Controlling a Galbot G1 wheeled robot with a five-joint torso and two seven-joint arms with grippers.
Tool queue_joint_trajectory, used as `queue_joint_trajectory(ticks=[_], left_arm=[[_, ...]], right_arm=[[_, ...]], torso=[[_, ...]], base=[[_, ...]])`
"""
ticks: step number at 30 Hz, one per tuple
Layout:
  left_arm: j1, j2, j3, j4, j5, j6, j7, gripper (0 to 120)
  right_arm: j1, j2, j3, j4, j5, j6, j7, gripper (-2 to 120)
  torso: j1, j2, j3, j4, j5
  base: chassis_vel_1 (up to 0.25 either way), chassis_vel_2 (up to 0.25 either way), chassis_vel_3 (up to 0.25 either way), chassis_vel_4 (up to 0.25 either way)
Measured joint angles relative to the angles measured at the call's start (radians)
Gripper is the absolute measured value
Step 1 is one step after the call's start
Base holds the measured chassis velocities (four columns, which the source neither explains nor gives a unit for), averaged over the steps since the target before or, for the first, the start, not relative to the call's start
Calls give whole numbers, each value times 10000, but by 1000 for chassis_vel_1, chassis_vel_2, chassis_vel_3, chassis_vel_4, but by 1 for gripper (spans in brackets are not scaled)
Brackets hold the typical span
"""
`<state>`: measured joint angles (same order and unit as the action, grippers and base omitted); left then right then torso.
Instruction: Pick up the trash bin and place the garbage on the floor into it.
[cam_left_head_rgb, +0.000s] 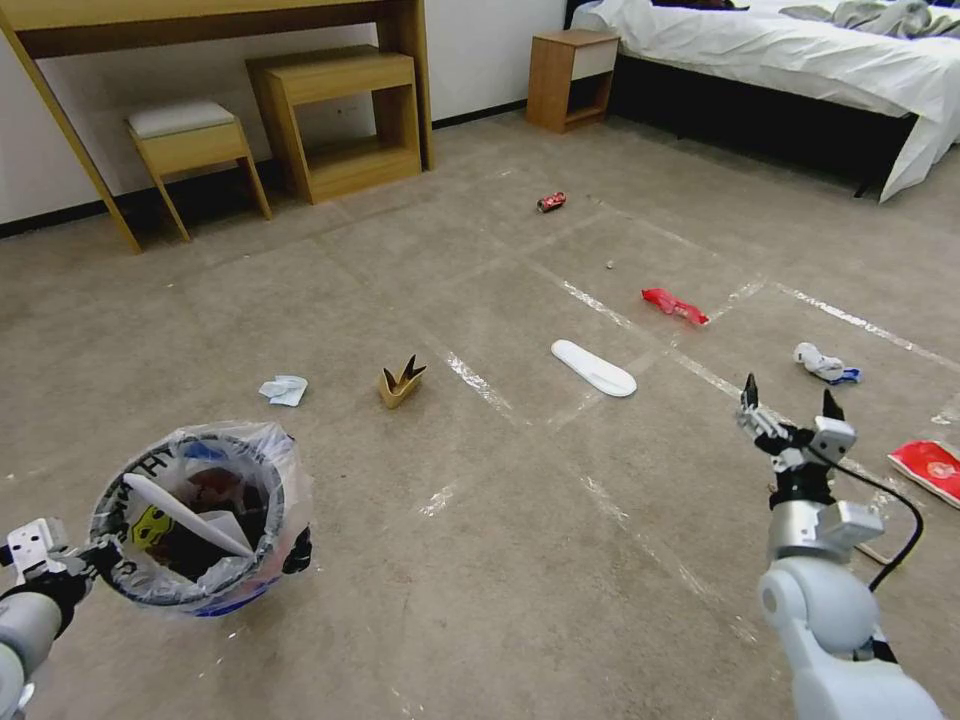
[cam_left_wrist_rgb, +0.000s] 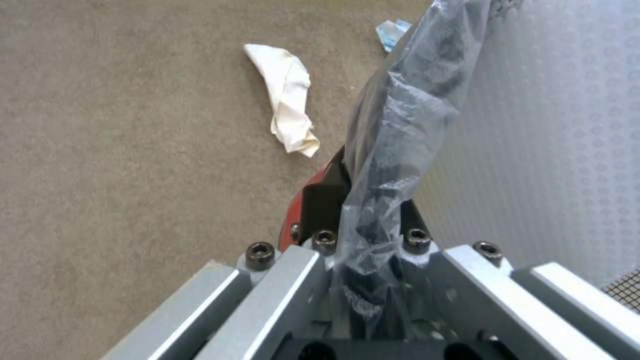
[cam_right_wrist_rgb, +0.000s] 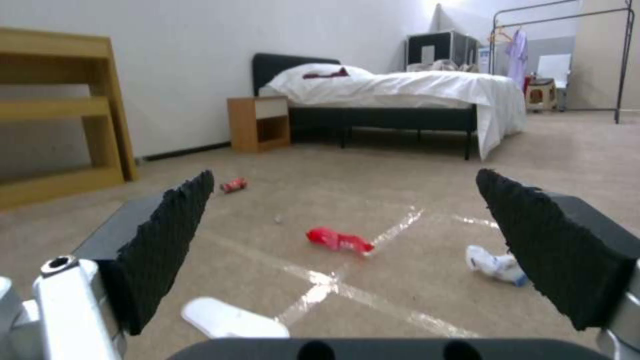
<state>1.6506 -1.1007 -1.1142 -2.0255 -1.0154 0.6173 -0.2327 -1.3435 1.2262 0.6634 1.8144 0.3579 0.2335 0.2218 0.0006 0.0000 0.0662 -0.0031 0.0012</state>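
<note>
The trash bin (cam_left_head_rgb: 195, 520), lined with a clear bag, hangs low at the left above the floor (cam_left_head_rgb: 480, 560). My left gripper (cam_left_head_rgb: 80, 562) is shut on its rim; in the left wrist view the gripper (cam_left_wrist_rgb: 363, 220) pinches rim and bag (cam_left_wrist_rgb: 400, 115). A white slipper lies inside the bin. Garbage on the carpet: a tissue (cam_left_head_rgb: 284, 389) (cam_left_wrist_rgb: 287, 95), a tan carton (cam_left_head_rgb: 401, 381), a white slipper (cam_left_head_rgb: 593, 367) (cam_right_wrist_rgb: 230, 317), a red wrapper (cam_left_head_rgb: 675, 305) (cam_right_wrist_rgb: 338, 240), a crushed can (cam_left_head_rgb: 551, 201) (cam_right_wrist_rgb: 233, 185). My right gripper (cam_left_head_rgb: 790, 400) (cam_right_wrist_rgb: 345, 200) hovers open, short of the slipper and wrapper.
A crumpled white-and-blue piece (cam_left_head_rgb: 825, 363) (cam_right_wrist_rgb: 497, 265) and a red packet (cam_left_head_rgb: 930, 468) lie at the right. A desk with stool (cam_left_head_rgb: 190, 140) and shelf (cam_left_head_rgb: 340, 120) stands at the back left, a nightstand (cam_left_head_rgb: 572, 78) and bed (cam_left_head_rgb: 780, 60) at the back right.
</note>
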Motion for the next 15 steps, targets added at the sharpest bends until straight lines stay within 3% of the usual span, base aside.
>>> queue_joint_trajectory(ticks=[15], left_arm=[[51, 13, 36, 46, 37, -2, 3, 1]], right_arm=[[33, 142, -126, -408, -392, -17, 6, 88]], torso=[[0, 0, 0, 0, 0]], base=[[0, 0, 0, 0]])
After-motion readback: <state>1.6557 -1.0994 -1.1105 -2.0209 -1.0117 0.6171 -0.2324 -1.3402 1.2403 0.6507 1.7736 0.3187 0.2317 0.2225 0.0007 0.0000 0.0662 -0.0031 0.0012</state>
